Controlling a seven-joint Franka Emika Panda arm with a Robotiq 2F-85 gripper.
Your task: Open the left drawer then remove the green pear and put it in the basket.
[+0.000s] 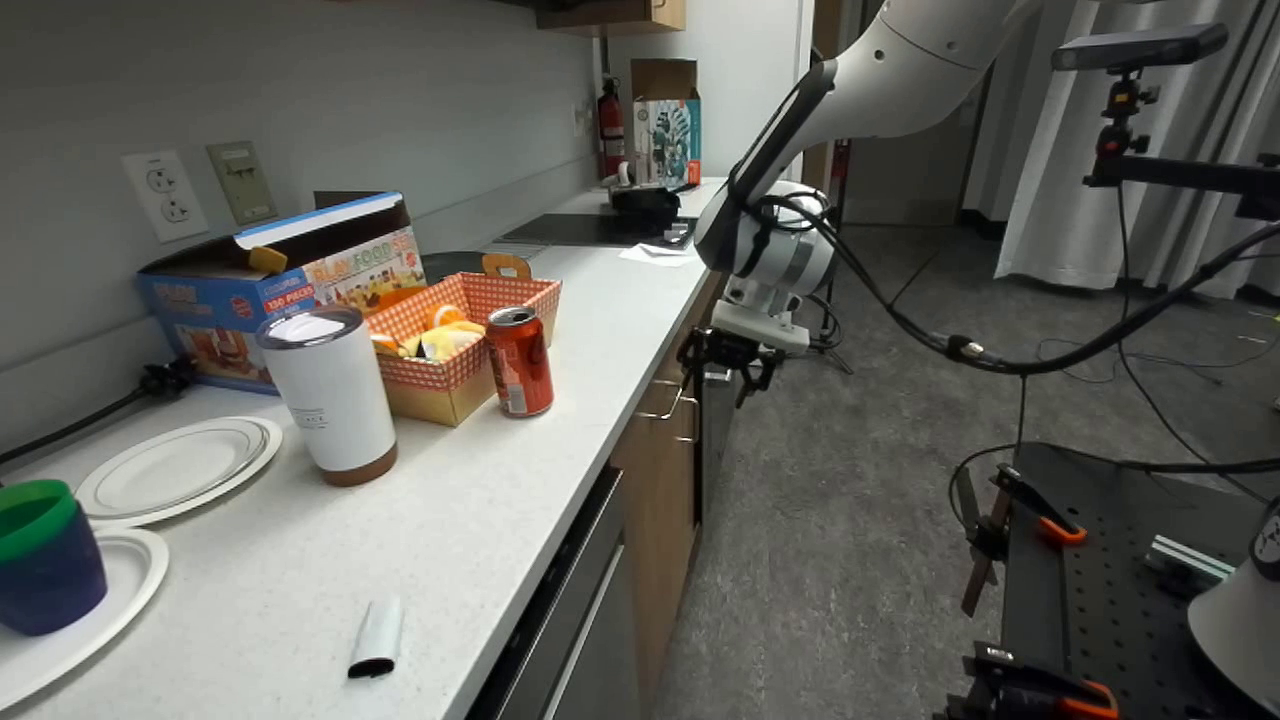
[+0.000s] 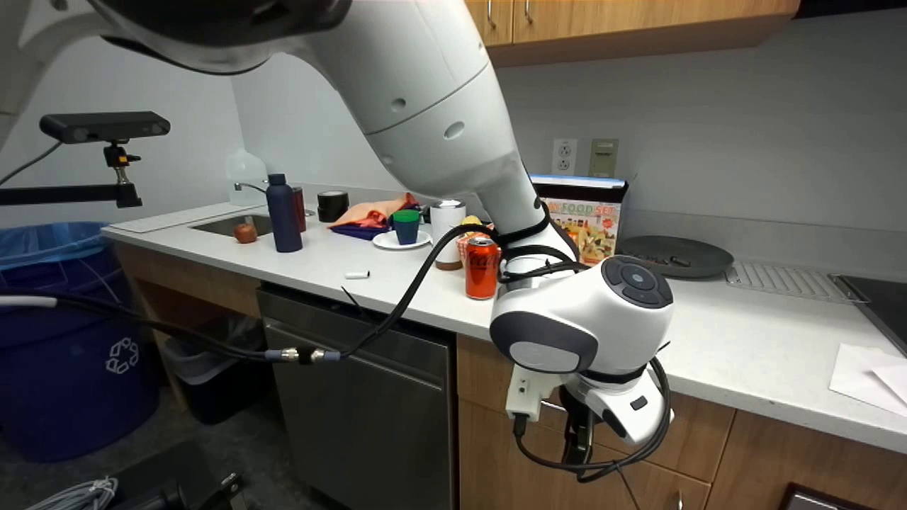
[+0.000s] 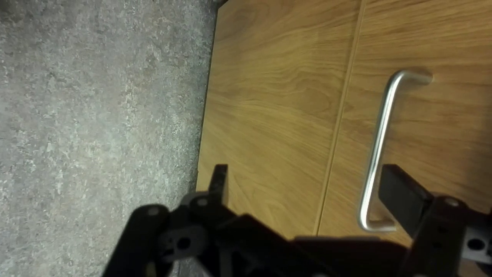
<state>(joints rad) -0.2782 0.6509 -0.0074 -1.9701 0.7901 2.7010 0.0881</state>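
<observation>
- My gripper: fingers spread wide, hanging below countertop level.
- Left drawer: right in front of me, looks closed.
- Its silver handle lies between my fingers in the wrist view, close to the countertop-side one. Contact: can't tell.
- My opposite finger is over the lower wood panel; grey floor shows farther out on that side.
- Basket: above me, on the countertop, set back from the edge, well apart from my fingers. Yellow pieces and orange pieces inside.
- Red can: upright just beside the basket, on the countertop-edge side.
- White tumbler: upright near the basket, farther from me than the can.
- Play food box: beyond the basket from me.
- Dark pan: above me too, on the countertop.
- Dishwasher: off to my side, left of me in an exterior view.
- Green pear: can't tell where.
</observation>
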